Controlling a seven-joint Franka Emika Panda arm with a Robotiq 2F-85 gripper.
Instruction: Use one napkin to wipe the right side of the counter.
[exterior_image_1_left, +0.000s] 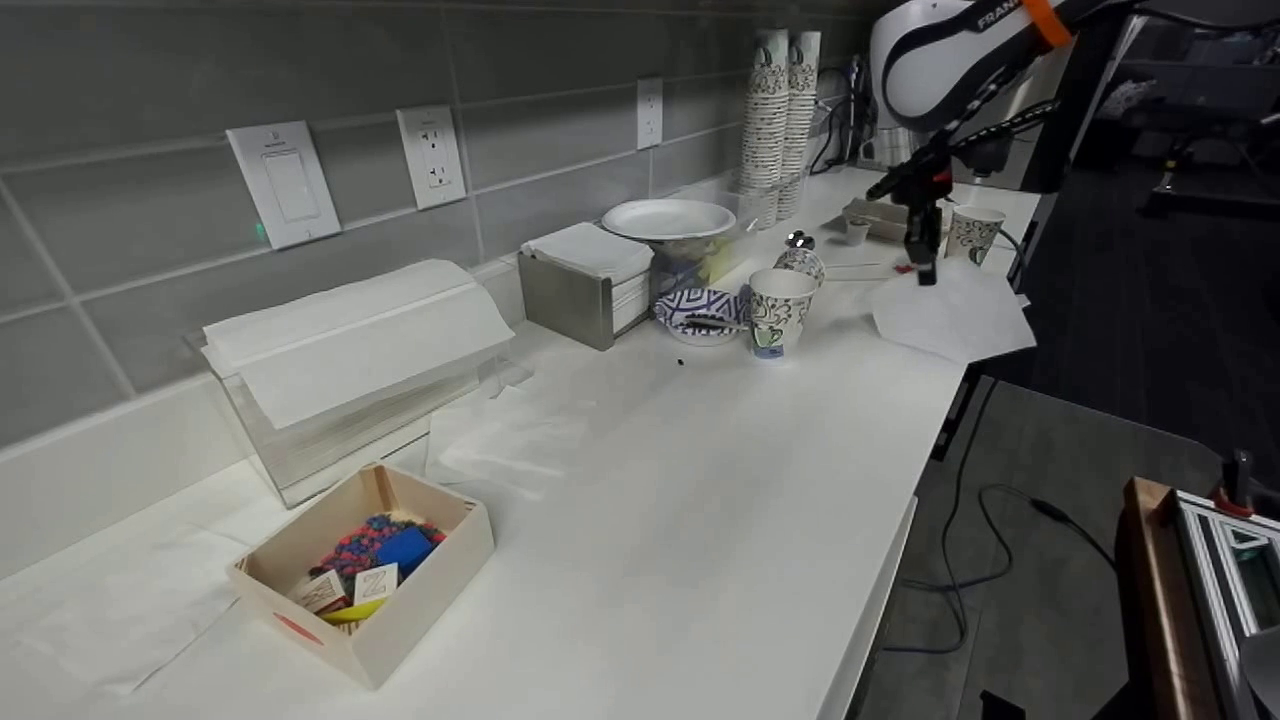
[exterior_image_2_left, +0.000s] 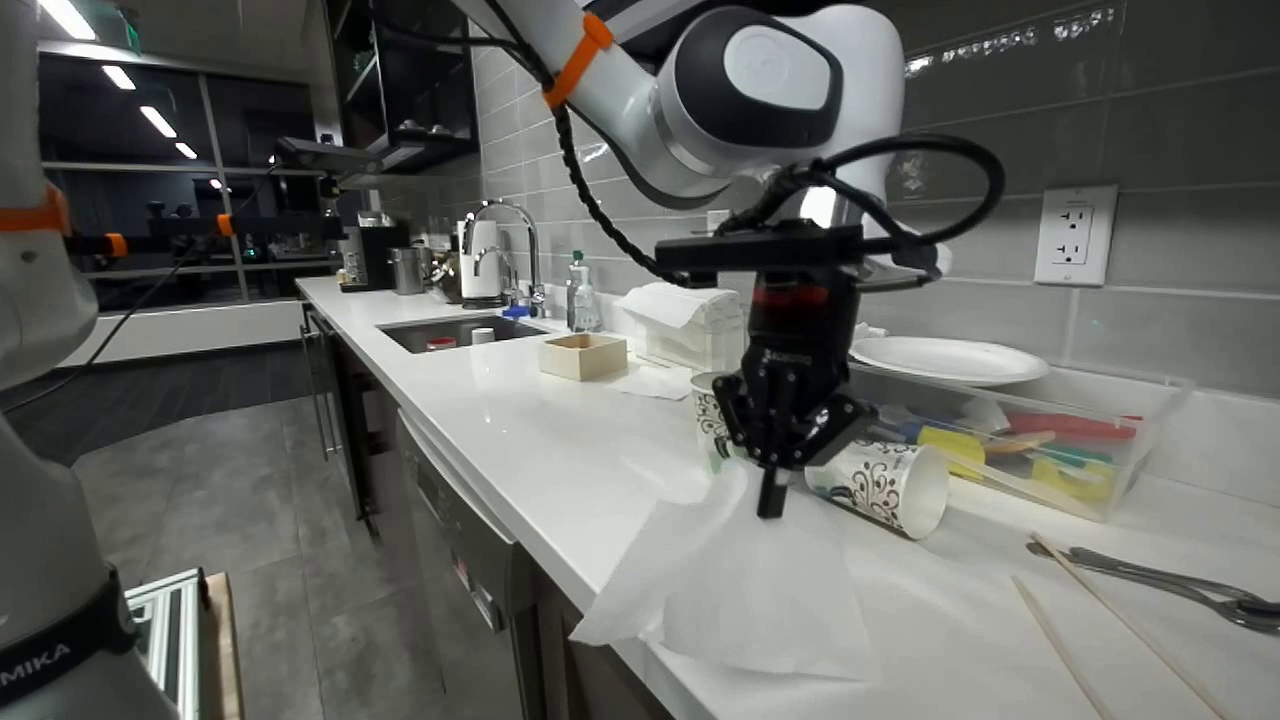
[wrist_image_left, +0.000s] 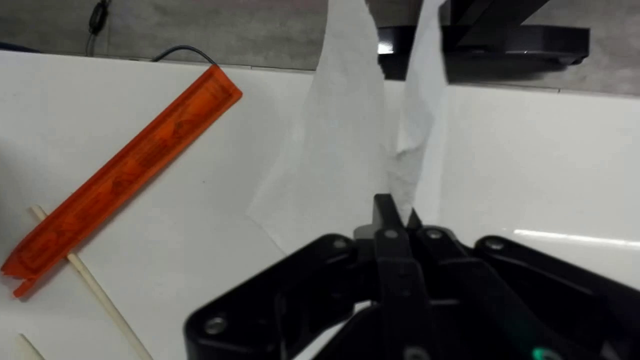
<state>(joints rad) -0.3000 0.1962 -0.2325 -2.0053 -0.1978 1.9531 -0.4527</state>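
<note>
The white counter (exterior_image_1_left: 640, 560) runs along the grey tiled wall; it also shows in an exterior view (exterior_image_2_left: 520, 430) and in the wrist view (wrist_image_left: 540, 165). My gripper (exterior_image_1_left: 925, 268) is at the counter's far part in this view, pointing down. In an exterior view my gripper (exterior_image_2_left: 772, 490) is shut on a white napkin (exterior_image_2_left: 765, 600), which drapes from the fingertips over the counter and past its front edge. The napkin also shows in an exterior view (exterior_image_1_left: 960, 315). In the wrist view the napkin (wrist_image_left: 345, 130) spreads out beyond the nearly closed fingertips (wrist_image_left: 400, 212).
A standing cup (exterior_image_1_left: 780, 305) and a tipped cup (exterior_image_2_left: 880, 490) are close to the gripper. A clear bin (exterior_image_2_left: 1150, 420) of utensils, tongs (exterior_image_2_left: 1180, 580), wooden sticks (exterior_image_2_left: 1110, 620) and an orange wrapper (wrist_image_left: 125, 175) lie nearby. A napkin dispenser (exterior_image_1_left: 370, 340) and wooden box (exterior_image_1_left: 440, 570) stand farther along.
</note>
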